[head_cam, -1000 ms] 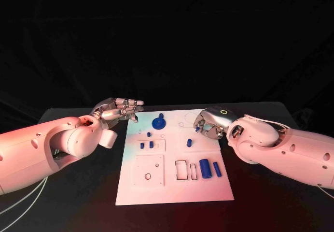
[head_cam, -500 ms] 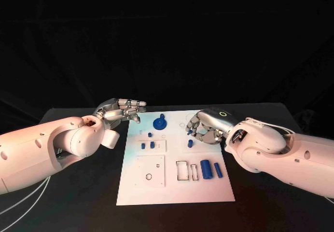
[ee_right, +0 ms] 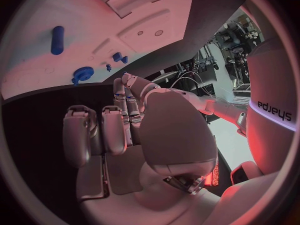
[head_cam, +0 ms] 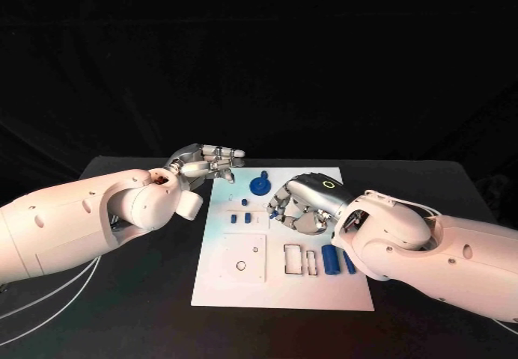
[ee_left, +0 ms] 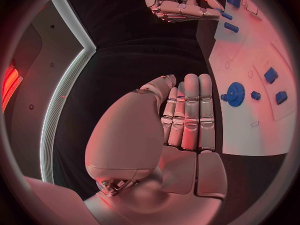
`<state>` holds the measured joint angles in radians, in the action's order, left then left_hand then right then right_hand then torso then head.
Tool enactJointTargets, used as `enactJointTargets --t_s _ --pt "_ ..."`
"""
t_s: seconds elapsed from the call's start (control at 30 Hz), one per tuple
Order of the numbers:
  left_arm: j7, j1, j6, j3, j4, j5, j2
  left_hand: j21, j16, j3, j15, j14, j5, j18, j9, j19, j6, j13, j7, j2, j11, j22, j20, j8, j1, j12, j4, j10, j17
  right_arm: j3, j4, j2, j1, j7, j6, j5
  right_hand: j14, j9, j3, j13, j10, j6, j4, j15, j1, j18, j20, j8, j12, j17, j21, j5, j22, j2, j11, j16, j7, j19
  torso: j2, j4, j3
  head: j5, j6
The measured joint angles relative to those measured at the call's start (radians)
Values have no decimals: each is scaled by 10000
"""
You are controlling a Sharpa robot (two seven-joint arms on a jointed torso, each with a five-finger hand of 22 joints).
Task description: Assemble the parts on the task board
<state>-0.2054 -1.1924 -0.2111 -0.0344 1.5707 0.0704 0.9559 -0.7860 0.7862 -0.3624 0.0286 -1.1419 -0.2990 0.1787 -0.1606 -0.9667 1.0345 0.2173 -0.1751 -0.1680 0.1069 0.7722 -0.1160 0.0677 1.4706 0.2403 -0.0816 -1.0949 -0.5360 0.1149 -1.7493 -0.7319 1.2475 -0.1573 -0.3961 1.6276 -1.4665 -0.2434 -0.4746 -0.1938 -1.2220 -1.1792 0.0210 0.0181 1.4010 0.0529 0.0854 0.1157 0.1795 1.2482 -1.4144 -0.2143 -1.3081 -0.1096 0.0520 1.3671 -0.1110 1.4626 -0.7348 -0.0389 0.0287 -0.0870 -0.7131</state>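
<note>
**A:** What is the step in hand, and how should it go?

**B:** Judging by the pose, the right hand (head_cam: pixel 303 206) is carrying a small blue peg toward the middle of the board (head_cam: pixel 283 295). It hangs over the board's right-centre, knuckles up, fingers curled under. A small blue peg sits between the fingertips. To do it well, I would lower slowly, keep the peg pinched, and keep the knuckles off its neighbours.

**A:** And the left hand?

**B:** The left hand (head_cam: pixel 207 163) hovers just off the board's far left corner, fingers straight and pressed side by side, holding nothing. It is best kept out of the way there.

**A:** Describe the board and parts.

**B:** A white plate lies flat in the middle of the black table, with shallow rectangular recesses. A blue gear (head_cam: pixel 259 185) stands near the far edge. Two pegs sit side by side below it. Two blue bars (head_cam: pixel 330 260) lie near the right edge, close to the right wrist.
</note>
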Motion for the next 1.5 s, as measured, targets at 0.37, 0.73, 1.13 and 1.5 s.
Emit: enactJointTargets --t_s 0.37,0.73,1.13,1.5 --pt "-1 1 -2 5 -92 6 -265 0 0 27 0 0 0 0 -1 0 0 -1 0 11 0 1 0 0 -10 0 -28 0 -1 134 476 767 -565 111 120 -28 0 3 2 0 0 36 1 0 -52 0 0 -26 -40 -2 0 5 1 51 1 -1 -31 0 35 11 -30 -441 -257" --pt "-2 0 -1 6 -122 11 -365 0 0 27 0 0 0 0 -1 0 1 -3 0 10 0 1 0 0 -10 0 -28 0 -1 216 924 1182 -883 128 337 79 0 7 3 0 0 41 2 0 -65 1 0 -62 -40 -3 1 6 3 38 2 -1 -28 0 18 12 -27 -647 -417" --pt "-2 -2 8 7 -116 11 -387 0 -37 27 0 0 0 1 -2 0 1 7 0 10 0 -6 0 0 -10 37 -28 -1 11 258 1096 1327 -1019 102 598 364 0 -7 13 -2 0 76 12 0 -65 1 0 -29 -78 -5 1 19 4 38 3 -1 -24 0 15 6 -21 -751 -561" --pt "4 -2 35 7 -107 14 -387 0 -39 27 0 0 0 1 -2 0 1 9 1 10 0 -10 0 0 -10 39 -28 -1 13 270 1270 1485 -1095 3 729 633 0 -7 44 -3 0 109 -17 0 -144 1 0 -40 -116 -6 -47 -8 5 64 3 -1 -22 0 17 12 -27 -773 -610"
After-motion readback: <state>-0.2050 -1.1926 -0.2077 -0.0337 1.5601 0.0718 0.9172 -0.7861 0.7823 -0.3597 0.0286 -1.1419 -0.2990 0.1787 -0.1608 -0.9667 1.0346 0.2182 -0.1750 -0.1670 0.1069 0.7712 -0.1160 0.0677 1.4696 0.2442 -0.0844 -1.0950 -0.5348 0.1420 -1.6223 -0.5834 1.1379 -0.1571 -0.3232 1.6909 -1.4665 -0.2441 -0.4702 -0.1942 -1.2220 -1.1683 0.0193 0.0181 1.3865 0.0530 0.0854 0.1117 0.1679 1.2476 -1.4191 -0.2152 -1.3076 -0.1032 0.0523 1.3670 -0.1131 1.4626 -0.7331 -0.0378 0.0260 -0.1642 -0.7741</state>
